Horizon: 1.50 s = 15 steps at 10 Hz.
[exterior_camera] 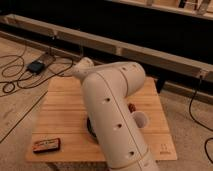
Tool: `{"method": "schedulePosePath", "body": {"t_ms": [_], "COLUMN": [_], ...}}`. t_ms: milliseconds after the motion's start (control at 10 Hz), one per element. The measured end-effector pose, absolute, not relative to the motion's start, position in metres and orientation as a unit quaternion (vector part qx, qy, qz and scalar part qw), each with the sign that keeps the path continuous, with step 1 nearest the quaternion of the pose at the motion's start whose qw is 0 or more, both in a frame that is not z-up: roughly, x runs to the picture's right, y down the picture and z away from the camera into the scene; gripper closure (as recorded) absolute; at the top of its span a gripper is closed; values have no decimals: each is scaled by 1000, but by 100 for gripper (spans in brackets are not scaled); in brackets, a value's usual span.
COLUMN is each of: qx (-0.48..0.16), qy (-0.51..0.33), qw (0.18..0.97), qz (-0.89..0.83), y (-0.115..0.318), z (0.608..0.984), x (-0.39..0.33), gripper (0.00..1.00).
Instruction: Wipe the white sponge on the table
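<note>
The light wooden table (60, 115) fills the middle of the camera view. My big white arm (115, 115) rises from the bottom edge and reaches across it to the far left, ending in a rounded wrist link (83, 65) over the table's back edge. The gripper lies beyond that link, hidden by the arm. No white sponge shows; it is hidden or out of view.
A white paper cup (142, 120) stands just right of the arm, with a small reddish thing (132, 106) behind it. A black bowl's edge (90, 129) peeks out left of the arm. A dark flat packet (47, 145) lies at the front left corner. Cables (20, 80) run over the floor at left.
</note>
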<state>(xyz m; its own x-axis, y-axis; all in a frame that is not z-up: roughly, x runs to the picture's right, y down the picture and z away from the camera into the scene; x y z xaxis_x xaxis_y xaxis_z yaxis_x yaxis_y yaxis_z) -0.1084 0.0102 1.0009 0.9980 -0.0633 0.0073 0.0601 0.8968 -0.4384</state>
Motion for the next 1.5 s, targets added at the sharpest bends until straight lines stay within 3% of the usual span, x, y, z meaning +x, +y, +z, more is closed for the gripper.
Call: {"method": "schedulePosePath", "body": {"t_ms": [600, 1500], "qx": [-242, -226], "qy": [-3, -57], "qw": [970, 972], "qz": [-26, 12], "y": [11, 10], "z": [1016, 1016], "x": [-110, -114], "gripper": [99, 100]}}
